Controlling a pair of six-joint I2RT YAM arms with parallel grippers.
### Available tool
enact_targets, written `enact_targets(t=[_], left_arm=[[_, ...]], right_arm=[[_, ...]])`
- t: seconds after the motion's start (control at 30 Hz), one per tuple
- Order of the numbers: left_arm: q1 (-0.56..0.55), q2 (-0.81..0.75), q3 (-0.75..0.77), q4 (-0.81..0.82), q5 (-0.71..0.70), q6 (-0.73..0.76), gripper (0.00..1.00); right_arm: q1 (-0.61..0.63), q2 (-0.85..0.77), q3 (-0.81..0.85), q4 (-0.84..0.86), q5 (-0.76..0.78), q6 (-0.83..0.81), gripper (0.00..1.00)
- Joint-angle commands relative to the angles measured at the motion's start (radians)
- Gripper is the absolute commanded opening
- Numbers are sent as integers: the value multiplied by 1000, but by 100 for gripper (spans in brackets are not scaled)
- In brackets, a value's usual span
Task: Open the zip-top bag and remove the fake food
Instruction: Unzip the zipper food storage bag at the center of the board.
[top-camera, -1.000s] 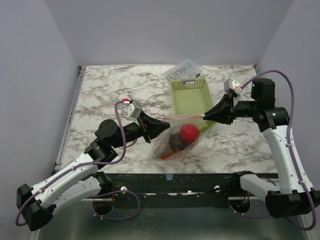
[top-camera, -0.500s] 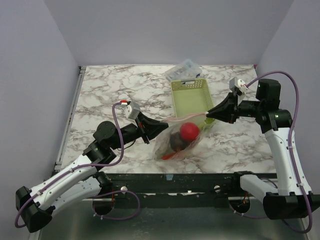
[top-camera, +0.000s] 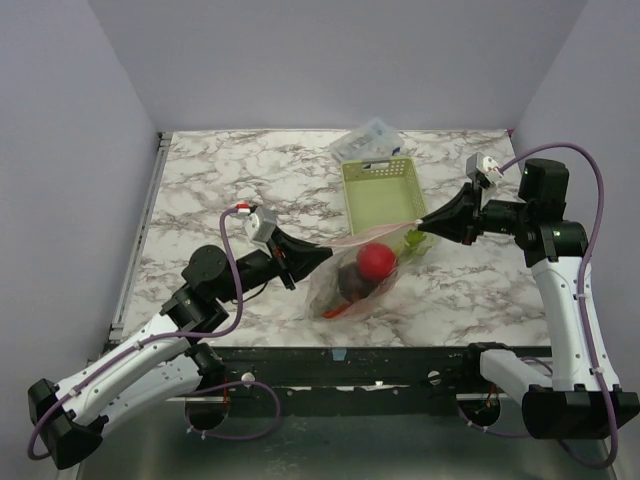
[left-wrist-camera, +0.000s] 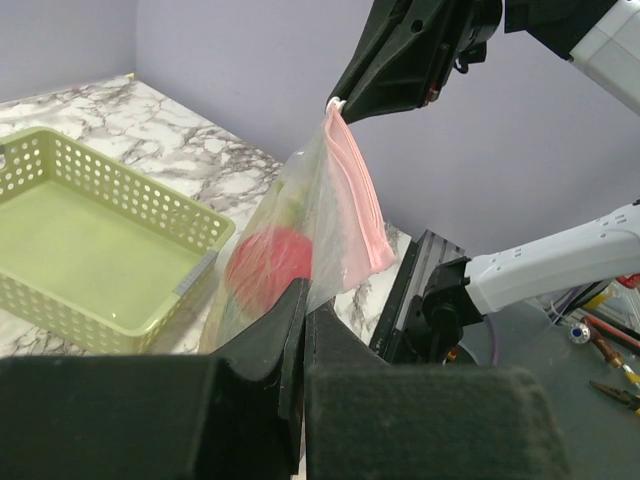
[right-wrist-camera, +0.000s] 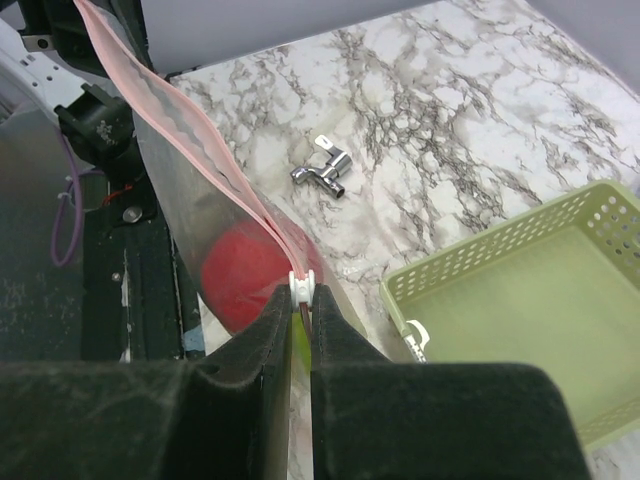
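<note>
The zip-top bag (top-camera: 322, 292) is held up over the worktop (top-camera: 220, 180), stretched by its top edge between the two grippers, so that the pinkish zip strip (top-camera: 370, 236) is drawn nearly taut from one gripper to the other. The left gripper (top-camera: 327, 250) is closed on the end of that edge nearest to it, its fingers pressed together with the clear film pinched between them. The right gripper (top-camera: 420, 226) is clamped on the opposite end, where a small white slider (right-wrist-camera: 302, 287) is nipped between its fingertips. Whether the two halves of the strip are parted cannot be told. The body of the bag hangs below and between the grippers, sagging toward the near edge of the worktop; whether its lowest corner rests on the surface cannot be made out. The fake food (top-camera: 352, 284) is gathered inside the bag: a red round fruit (top-camera: 376, 262) is seen below the strip, nearer to the right gripper than to the left, a dark piece lies just beside it, an orange-red piece sits at the lowest corner, and a touch of green shows just under the right gripper. A pale green slotted basket (top-camera: 352, 200) stands on the worktop beyond the strip, its near corner close beside the tips of the right gripper. A clear rigid box (top-camera: 368, 140) is set just beyond the basket, well apart from both grippers. A small metal fitting (right-wrist-camera: 325, 172) lies on the worktop, well apart from the right gripper.
</note>
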Motion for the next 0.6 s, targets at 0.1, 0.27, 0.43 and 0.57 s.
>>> enact_targets(t=[0.1,0.27,0.43,0.57], left_arm=[[7,-44,-13,-22,-27,27,0],[10,-57,-15,-39,-31,37,0],[14,-82,-22,-56,-43,46,0],[19,-97,-28,-67,-50,51,0]], right_arm=[[-40,-18,-8,53,32,7,4],[-50,-18,-9,54,32,9,4],[-61,-19,-13,58,30,10,4],[-65,-19,-13,60,29,12,4]])
